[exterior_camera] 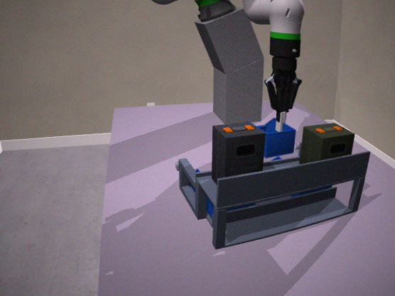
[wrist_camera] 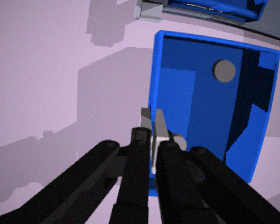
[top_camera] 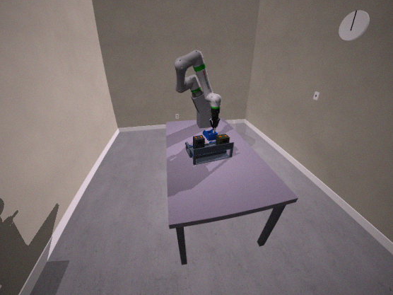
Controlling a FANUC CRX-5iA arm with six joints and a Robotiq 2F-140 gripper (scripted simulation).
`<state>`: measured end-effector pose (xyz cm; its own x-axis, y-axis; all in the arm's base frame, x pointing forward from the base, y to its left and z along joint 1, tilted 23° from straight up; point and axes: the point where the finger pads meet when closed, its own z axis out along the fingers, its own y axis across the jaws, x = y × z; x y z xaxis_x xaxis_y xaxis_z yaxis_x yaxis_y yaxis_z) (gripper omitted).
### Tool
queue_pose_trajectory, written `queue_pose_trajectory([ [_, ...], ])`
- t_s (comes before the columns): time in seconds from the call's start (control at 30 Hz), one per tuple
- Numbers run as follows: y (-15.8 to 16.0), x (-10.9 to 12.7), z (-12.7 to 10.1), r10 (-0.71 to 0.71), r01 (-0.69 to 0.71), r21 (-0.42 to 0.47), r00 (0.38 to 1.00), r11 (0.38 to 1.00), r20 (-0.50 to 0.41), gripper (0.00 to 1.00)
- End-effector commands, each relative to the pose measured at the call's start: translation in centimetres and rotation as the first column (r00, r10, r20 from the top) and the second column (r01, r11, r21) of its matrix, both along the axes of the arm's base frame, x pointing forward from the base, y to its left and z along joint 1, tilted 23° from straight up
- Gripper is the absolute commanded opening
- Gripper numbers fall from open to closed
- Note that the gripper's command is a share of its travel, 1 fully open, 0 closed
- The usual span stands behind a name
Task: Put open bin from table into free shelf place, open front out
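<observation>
1. Gripper [top_camera: 214, 131] [exterior_camera: 280, 121] [wrist_camera: 150, 122] narrow, pinching one side wall of the open bin [top_camera: 208, 134] [exterior_camera: 278, 144] [wrist_camera: 207, 110]: one fingertip inside, one outside. Going left to right in the exterior view from here.
2. Left: dark case [top_camera: 198, 142] [exterior_camera: 231, 157] stands on the shelf [top_camera: 213, 149] [exterior_camera: 270, 187] [wrist_camera: 265, 29]. I should keep the bin and my fingers off it.
3. Middle: bin is on the shelf's far side, not in the row yet; can't tell its clearance from the table. Round part [wrist_camera: 224, 71] inside, another part [wrist_camera: 178, 142] beside my inner finger. Off-centre pinch may let it tip, so I should lift slowly, keep it level, clear the lip, lower, slide its rear under the board, then open without dragging a part.
4. Right: olive case [top_camera: 223, 140] [exterior_camera: 327, 146], also on the shelf, narrows my way in.
</observation>
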<state>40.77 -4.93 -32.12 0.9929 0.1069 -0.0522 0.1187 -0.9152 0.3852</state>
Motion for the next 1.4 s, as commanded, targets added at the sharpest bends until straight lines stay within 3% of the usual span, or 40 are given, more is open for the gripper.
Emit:
queue_pose_trajectory([
  [0.0,0.0,0.0,0.0,0.000,0.000,0.000,1.000,1.000,0.000,0.00],
  [1.0,-0.7,-0.1,0.3,-0.003,0.003,0.000,1.000,1.000,0.001,0.00],
  [1.37,-3.1,-0.3,1.2,-0.012,0.012,0.000,1.000,1.000,0.005,0.00],
])
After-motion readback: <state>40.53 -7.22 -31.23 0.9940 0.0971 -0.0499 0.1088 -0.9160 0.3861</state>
